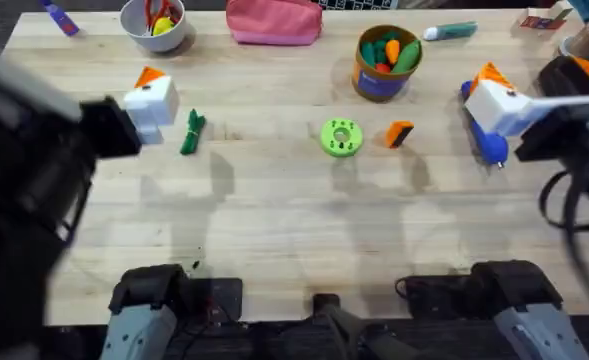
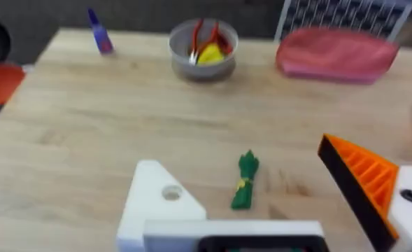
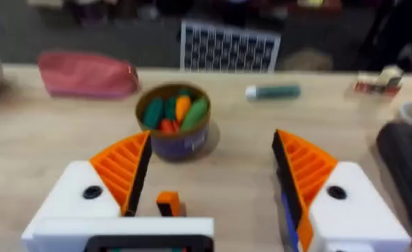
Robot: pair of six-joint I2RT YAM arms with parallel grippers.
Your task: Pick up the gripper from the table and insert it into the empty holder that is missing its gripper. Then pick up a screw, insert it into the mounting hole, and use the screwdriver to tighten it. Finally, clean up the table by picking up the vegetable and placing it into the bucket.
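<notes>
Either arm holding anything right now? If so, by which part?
Nothing held. Right gripper is open, with the loose gripper on the table between its fingers. Left gripper is open above the vegetable.

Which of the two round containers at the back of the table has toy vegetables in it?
The brown-orange bucket with the blue band, right of the pink pouch. The grey bowl on the left holds red and yellow items instead.

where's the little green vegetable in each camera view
Overhead: vegetable lies on the table's left part, right of the white block.
Left wrist: vegetable lies on the wood, between the fingers.
Right wrist: not in it.
Shared landmark: pink pouch.
</notes>
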